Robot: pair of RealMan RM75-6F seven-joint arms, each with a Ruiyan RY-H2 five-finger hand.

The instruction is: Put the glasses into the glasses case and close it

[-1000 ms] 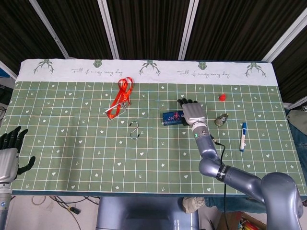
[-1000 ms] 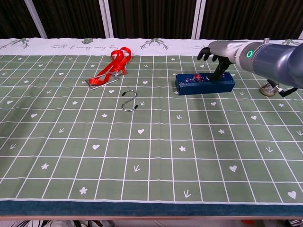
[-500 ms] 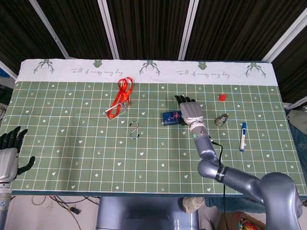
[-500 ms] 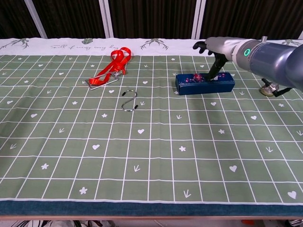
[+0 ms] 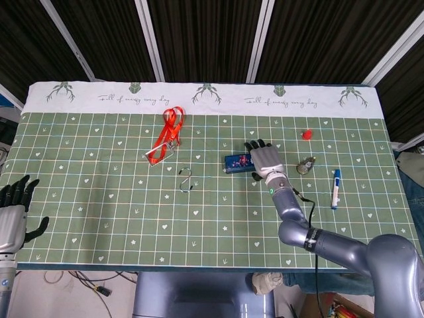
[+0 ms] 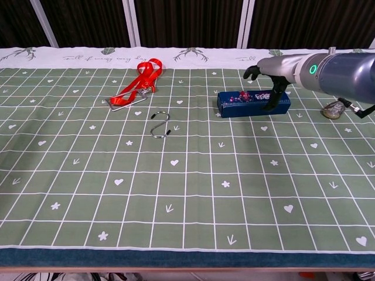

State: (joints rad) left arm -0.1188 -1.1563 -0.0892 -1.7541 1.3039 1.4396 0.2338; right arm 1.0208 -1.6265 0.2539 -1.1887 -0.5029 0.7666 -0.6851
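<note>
The dark blue glasses case (image 5: 236, 162) (image 6: 249, 103) lies shut on the green mat, right of centre, with a red pattern on its lid. No glasses show in either view. My right hand (image 5: 264, 158) (image 6: 268, 75) hovers over the case's right end with its fingers spread. One finger (image 6: 273, 95) reaches down the front of the case and touches it. The hand holds nothing that I can see. My left hand (image 5: 13, 213) rests open at the near left table edge, far from the case, and shows only in the head view.
A red lanyard (image 5: 165, 136) (image 6: 138, 84) and a metal S-hook (image 5: 187, 179) (image 6: 160, 124) lie left of the case. Right of it are a small metallic object (image 5: 305, 164) (image 6: 334, 109), a blue-and-white pen (image 5: 336, 187) and a small red piece (image 5: 306, 134).
My right hand has drawn back toward me and to the right along the case and come lower, one finger now down its front face. The case and left hand have not moved.
</note>
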